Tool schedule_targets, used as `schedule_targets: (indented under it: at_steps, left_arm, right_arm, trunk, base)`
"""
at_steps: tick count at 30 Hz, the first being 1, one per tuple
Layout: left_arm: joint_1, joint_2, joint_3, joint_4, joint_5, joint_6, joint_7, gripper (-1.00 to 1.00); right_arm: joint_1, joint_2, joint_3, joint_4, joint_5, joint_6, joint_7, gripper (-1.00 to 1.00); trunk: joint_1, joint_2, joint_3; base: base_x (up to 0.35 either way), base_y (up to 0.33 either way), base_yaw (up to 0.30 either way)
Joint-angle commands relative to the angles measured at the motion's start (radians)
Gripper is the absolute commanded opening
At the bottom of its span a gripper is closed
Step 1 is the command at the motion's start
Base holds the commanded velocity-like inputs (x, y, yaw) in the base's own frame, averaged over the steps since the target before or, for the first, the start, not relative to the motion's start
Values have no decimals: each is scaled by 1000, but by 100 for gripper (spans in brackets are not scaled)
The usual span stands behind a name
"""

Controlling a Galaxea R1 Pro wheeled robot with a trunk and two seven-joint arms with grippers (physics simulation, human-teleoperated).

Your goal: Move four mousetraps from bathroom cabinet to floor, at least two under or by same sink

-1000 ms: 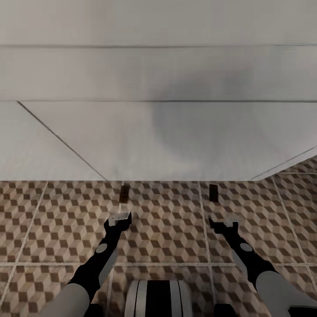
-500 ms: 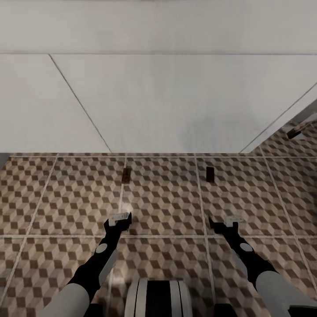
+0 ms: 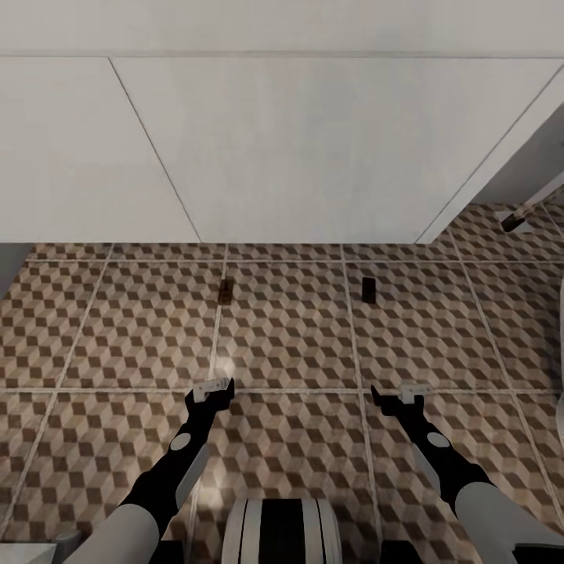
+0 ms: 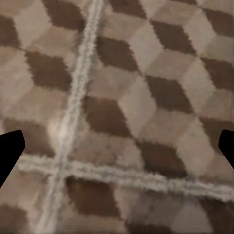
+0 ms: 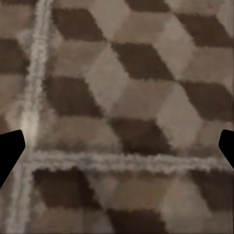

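Note:
The bathroom floor (image 3: 290, 345), tiled in a brown and beige cube pattern, spreads below me. Two small dark flat rectangles lie on it, apart from each other and close to the white unit's lower edge: one (image 3: 225, 291) ahead of my left gripper and one (image 3: 369, 289) ahead of my right. They look like mousetraps, but are too small to tell for sure. My left gripper (image 3: 213, 389) (image 4: 117, 151) hovers open over a grout crossing, holding nothing. The right gripper (image 3: 395, 395) (image 5: 117, 151) is also open and empty above the tiles. The white cabinet is in view.
A large white panelled unit (image 3: 298, 149) fills the far side and hangs above the floor a little beyond the two rectangles. A dark-tipped rod (image 3: 521, 215) leans at the far right. A white curved edge (image 3: 559, 352) shows at the right border.
The whole picture has shifted: the white unit and the two dark rectangles sit farther off, and more floor shows. Both arms hold the same pose, and both grippers stay open.

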Motion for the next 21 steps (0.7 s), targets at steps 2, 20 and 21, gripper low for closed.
schedule_targets:
  at_steps: [2, 20, 21]
  left_arm:
    - [0, 1, -8, 1, 8, -5, 7, 100]
    - [0, 1, -26, 3, 7, -8, 9, 100]
    - [0, 2, -26, 3, 7, -8, 9, 100]
  right_arm:
    - [0, 0, 0, 1, -6, -3, 6, 100]
    - [0, -1, 0, 1, -6, -3, 6, 100]
    - [0, -1, 0, 1, -6, -3, 6, 100]
  trunk:
    - [0, 0, 0]
    - [-3, 1, 19]
    - [-3, 1, 23]
  base:
    - [-39, -6, 0]
    - [-5, -1, 0]
    - [0, 0, 0]
